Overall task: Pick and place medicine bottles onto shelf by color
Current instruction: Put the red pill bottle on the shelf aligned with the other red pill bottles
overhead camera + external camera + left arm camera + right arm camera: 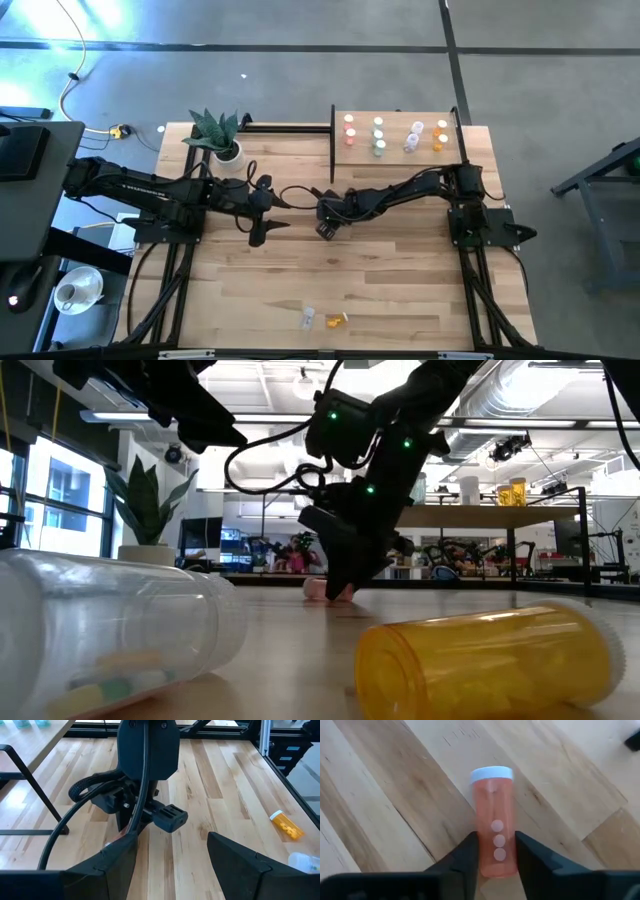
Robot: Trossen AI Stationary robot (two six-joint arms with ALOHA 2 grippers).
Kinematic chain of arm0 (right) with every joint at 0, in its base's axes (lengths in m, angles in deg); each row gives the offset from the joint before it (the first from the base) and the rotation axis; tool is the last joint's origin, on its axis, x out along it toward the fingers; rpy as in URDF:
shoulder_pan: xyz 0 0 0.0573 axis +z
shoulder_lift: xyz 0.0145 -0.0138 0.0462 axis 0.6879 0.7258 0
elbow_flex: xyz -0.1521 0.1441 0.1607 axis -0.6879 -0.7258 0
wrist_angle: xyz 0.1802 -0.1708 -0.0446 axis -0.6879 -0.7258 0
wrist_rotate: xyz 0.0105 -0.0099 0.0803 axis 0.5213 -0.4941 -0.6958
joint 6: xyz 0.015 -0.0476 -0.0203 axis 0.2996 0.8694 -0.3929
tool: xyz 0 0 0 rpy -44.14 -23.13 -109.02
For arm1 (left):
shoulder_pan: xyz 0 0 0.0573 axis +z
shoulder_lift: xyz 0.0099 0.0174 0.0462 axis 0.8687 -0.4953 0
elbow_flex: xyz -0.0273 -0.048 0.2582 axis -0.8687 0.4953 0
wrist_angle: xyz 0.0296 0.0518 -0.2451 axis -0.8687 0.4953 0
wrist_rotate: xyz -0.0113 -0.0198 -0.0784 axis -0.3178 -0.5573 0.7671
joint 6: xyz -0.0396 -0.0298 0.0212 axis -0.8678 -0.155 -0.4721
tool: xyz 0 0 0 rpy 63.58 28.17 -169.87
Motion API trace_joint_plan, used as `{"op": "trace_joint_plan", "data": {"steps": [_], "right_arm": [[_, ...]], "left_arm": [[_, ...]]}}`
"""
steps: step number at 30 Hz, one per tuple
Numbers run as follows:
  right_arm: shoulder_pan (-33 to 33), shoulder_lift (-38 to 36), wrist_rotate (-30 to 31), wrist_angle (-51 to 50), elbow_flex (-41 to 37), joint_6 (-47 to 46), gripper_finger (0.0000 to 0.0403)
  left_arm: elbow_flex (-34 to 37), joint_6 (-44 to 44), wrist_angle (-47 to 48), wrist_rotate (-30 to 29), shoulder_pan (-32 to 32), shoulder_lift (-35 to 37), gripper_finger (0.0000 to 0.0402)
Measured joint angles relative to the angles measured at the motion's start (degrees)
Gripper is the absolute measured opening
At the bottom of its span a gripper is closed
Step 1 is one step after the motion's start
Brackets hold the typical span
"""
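**A:** Where is the right gripper [496,851] just now?

**B:** Down at the table's [400,290] middle, with its two dark fingers [465,851] standing either side of a pink bottle [493,822] that lies flat on the planks. Both touch the bottle's sides, so I take it as pinched, though the squeeze may not be finished.

**A:** Which way does the bottle run from there?

**B:** Straight ahead from the wrist. Its long axis crosses the line between the fingertips; the white cap [491,773] points away from the gripper and the base sits between the fingers. So the hold is on the lower body, not the cap end.

**A:** And the shelf?

**B:** The shelf [395,160] stands at the table's far right corner, already carrying upright bottles in groups. The next carry, as I judge it, goes from centre toward the left gripper.

**A:** The other arm?

**B:** The left gripper [262,205] hangs just left of centre with its fingers part open and nothing in them. An orange bottle [337,319] and a clear bottle [307,318] lie near the table's near edge, well apart from both grippers.
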Motion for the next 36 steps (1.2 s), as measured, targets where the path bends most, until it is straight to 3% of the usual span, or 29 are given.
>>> {"op": "trace_joint_plan", "data": {"steps": [5,14,22,30,36], "right_arm": [[0.0,-0.81,-0.42,-0.13,-0.15,4.6,0.0066],[0.39,-9.7,-0.52,-0.94,-0.26,8.57,0.0088],[4.62,-20.53,-0.14,0.93,-0.24,14.15,0.0078],[11.6,-29.52,3.91,3.13,-0.19,20.18,0.0077],[15.84,-30.63,5.72,11.35,-0.24,29.28,0.0077]], "left_arm": [[0.0,-0.01,0.41,0.0,0.0,0.0,0.0231],[-0.02,0.49,1.82,-0.13,0.0,0.04,0.0231],[-0.01,2.66,-0.15,-0.17,-1.32,0.02,0.0231],[9.01,4.54,-22.85,-0.13,-2.88,0.0,0.0231],[16.13,4.07,-46.98,-0.32,-2.54,-0.02,0.0231]]}}
